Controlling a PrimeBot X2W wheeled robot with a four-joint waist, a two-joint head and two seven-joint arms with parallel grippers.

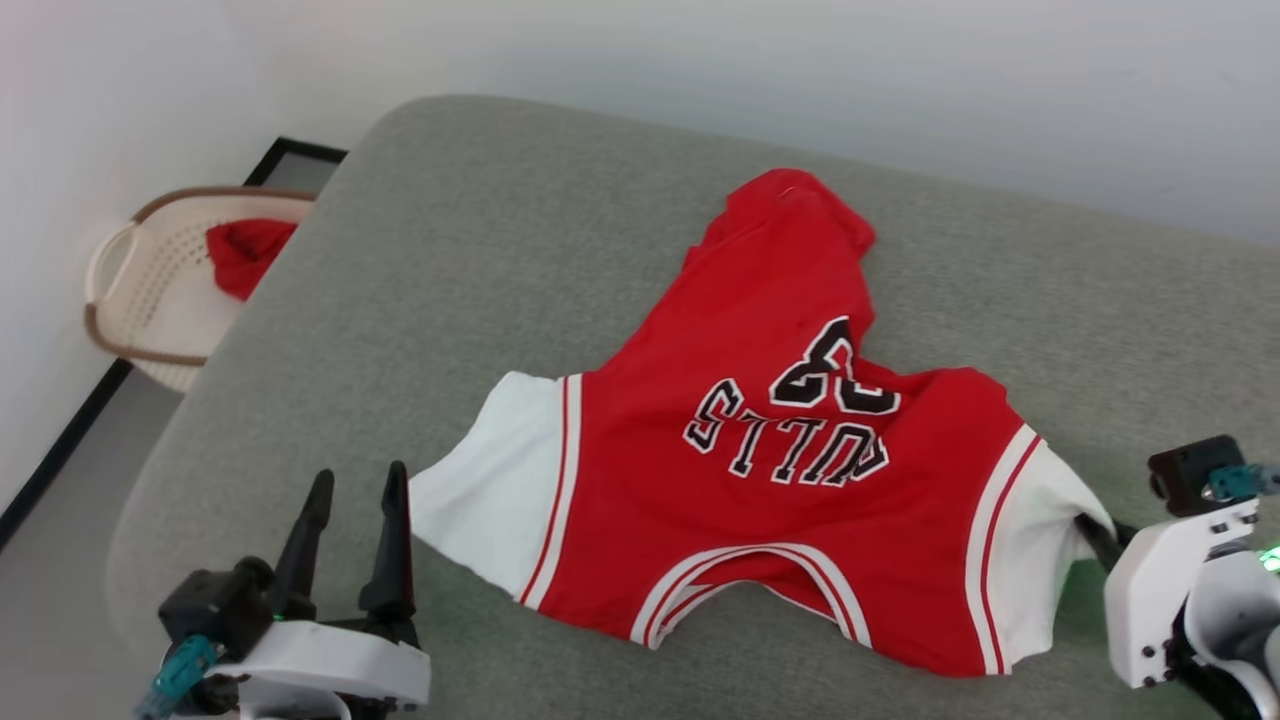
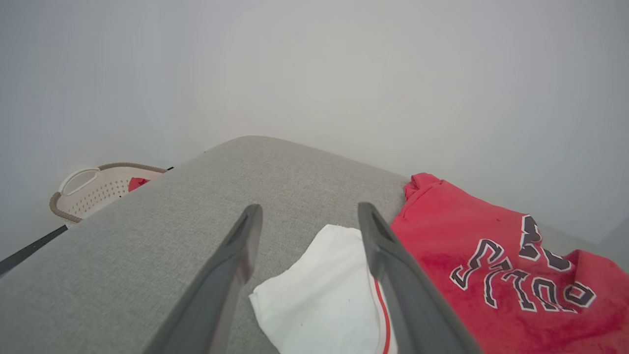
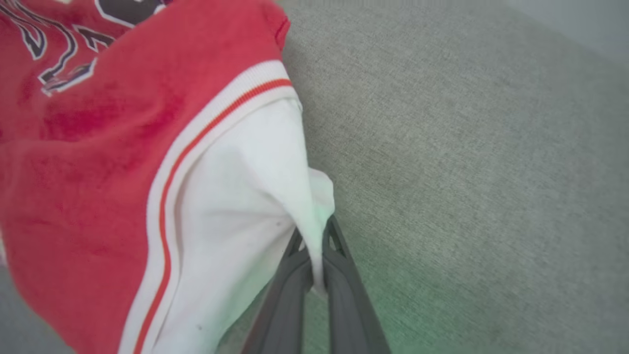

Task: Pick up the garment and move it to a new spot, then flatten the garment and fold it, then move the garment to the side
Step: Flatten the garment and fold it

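Head view shows us the small red cloth jersey with white sleeves (image 1: 800,480), rumpled on the grey cloth table (image 1: 500,250). It looks soft, light and floppy. On our right gripper (image 1: 1092,528) the jaws pinch one sleeve. On our left gripper (image 1: 358,475) they stand wide apart by the other sleeve, where we should grab.

The garment (image 1: 640,450), a small red jersey with white short sleeves, striped trim and black white-edged "BULLS" lettering, lies face up and rumpled on the grey bench (image 1: 480,260); collar nearest the robot, hem bunched at the far end; left sleeve flat; right sleeve's edge pinched in the right gripper (image 3: 317,236).
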